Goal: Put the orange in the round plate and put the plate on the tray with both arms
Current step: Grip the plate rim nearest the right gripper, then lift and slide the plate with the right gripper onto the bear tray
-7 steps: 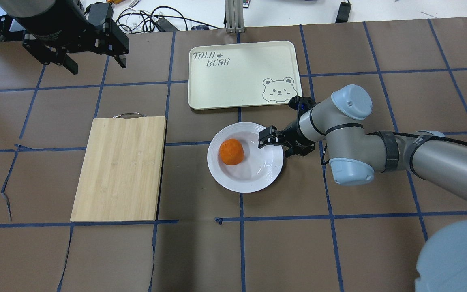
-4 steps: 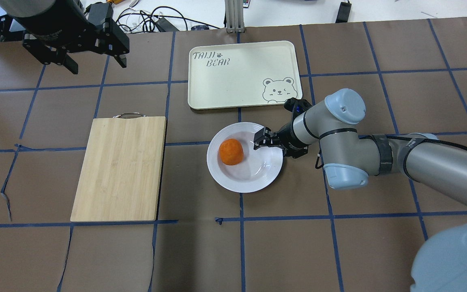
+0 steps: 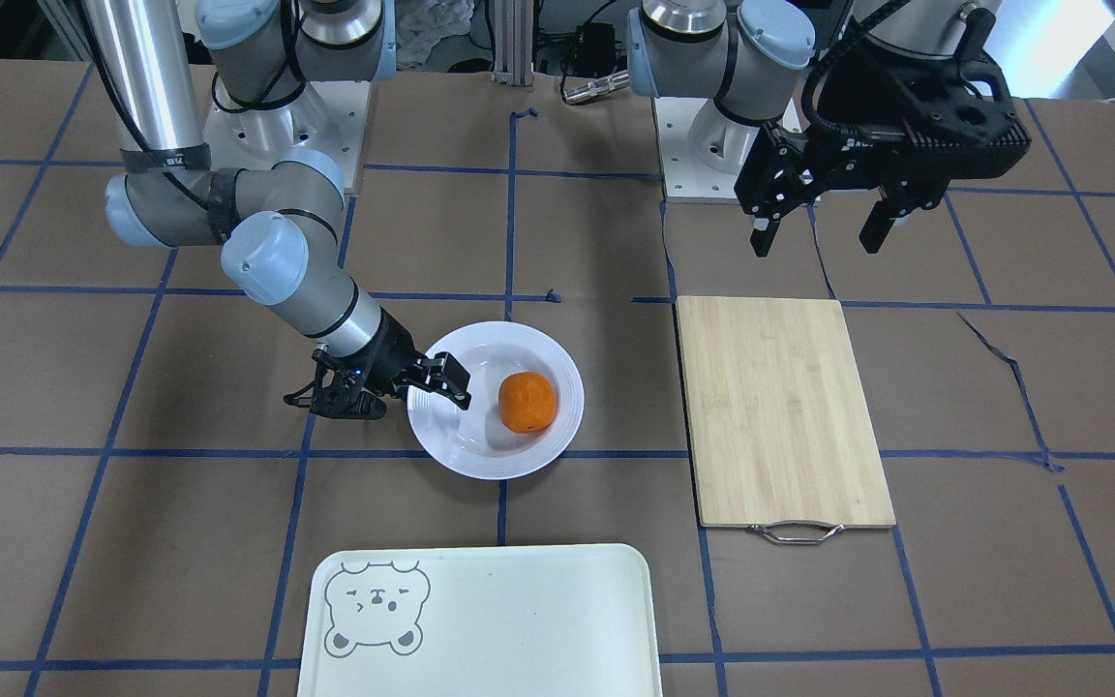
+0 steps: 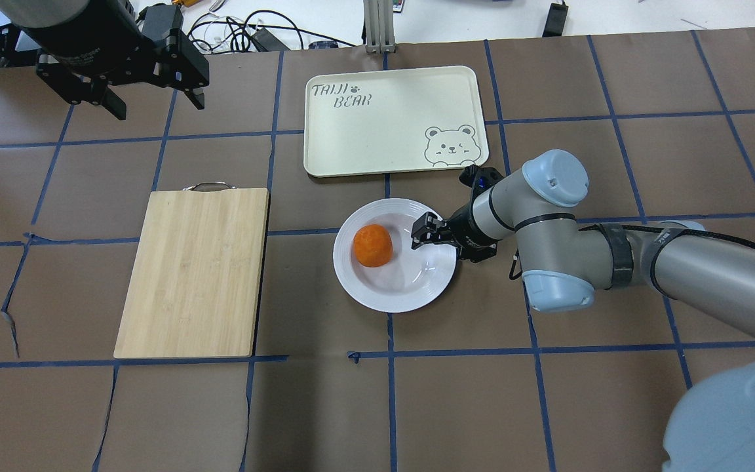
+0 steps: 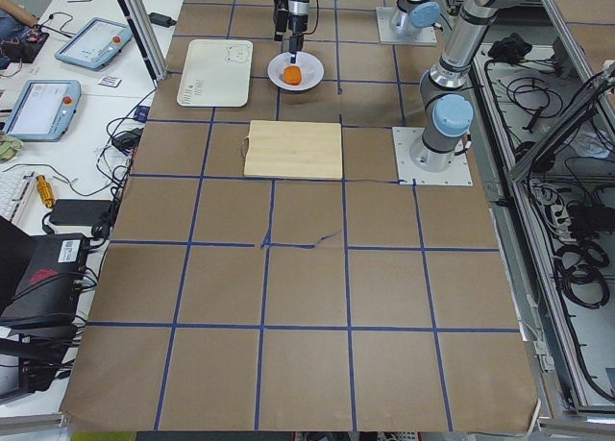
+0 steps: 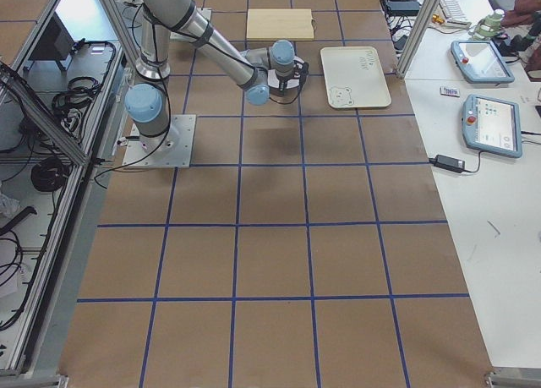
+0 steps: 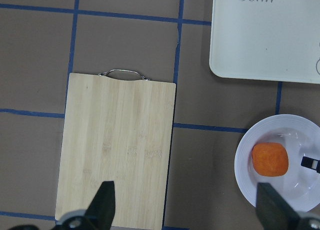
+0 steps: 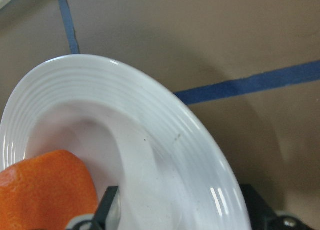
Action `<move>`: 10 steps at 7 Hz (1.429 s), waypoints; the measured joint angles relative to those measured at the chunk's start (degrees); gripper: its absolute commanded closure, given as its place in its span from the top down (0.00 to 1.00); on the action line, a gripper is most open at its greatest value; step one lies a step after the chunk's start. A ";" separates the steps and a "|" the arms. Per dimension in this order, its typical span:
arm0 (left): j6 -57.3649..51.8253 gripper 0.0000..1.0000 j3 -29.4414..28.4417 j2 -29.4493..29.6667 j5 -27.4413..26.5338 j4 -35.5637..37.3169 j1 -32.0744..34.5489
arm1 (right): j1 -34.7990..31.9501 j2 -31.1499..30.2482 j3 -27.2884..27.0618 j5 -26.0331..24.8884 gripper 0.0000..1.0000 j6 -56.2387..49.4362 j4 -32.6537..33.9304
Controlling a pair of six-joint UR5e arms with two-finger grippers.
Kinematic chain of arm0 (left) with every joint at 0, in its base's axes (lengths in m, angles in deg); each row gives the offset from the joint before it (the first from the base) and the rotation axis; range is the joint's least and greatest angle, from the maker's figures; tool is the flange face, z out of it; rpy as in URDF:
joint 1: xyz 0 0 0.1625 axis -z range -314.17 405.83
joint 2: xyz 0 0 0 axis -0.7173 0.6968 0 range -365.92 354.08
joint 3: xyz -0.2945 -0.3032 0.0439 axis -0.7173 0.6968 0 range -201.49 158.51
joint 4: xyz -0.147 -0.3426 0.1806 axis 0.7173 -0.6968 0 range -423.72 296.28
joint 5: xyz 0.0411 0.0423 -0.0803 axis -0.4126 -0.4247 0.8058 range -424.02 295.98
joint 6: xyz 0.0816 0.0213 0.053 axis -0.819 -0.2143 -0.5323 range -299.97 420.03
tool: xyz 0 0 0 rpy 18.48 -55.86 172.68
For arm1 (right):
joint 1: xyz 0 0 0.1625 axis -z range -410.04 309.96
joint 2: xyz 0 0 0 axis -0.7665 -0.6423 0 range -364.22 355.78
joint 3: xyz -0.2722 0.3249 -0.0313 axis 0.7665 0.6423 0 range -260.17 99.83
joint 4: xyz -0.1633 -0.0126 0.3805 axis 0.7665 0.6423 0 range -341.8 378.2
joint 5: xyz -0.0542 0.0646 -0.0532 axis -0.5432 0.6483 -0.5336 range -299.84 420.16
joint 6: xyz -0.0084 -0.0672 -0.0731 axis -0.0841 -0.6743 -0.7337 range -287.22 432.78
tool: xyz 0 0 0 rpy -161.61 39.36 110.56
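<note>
Though the right wrist view is cropping the orange point(image 4: 372, 246), it is lying inside the round plate point(image 4: 387, 303), whose rim the right hand point(image 4: 446, 241) is straddling, fingers apart. Well away from the plate, past the cutting board point(image 4: 194, 272), the left hand point(image 4: 158, 105) is hovering spread.

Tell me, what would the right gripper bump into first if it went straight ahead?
Probably the orange. The right gripper is open astride the rim of the plate, with the fruit just ahead of its inner finger.

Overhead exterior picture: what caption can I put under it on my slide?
Open right gripper straddles the rim of the round plate; the orange sits inside, the tray lies beyond.
</note>
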 measured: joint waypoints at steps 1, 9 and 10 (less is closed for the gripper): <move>-0.01 1.00 0.00 -0.02 0.00 0.00 -0.01 | 0.00 0.14 -0.14 0.01 0.60 0.51 -0.20; 0.06 1.00 -0.11 -0.20 -0.24 -0.08 0.05 | -0.06 -1.17 0.65 -1.39 0.11 10.20 -1.84; 0.04 1.00 -0.14 -0.21 -0.24 -0.09 0.00 | -0.01 -2.30 2.98 -1.55 0.11 11.49 -4.52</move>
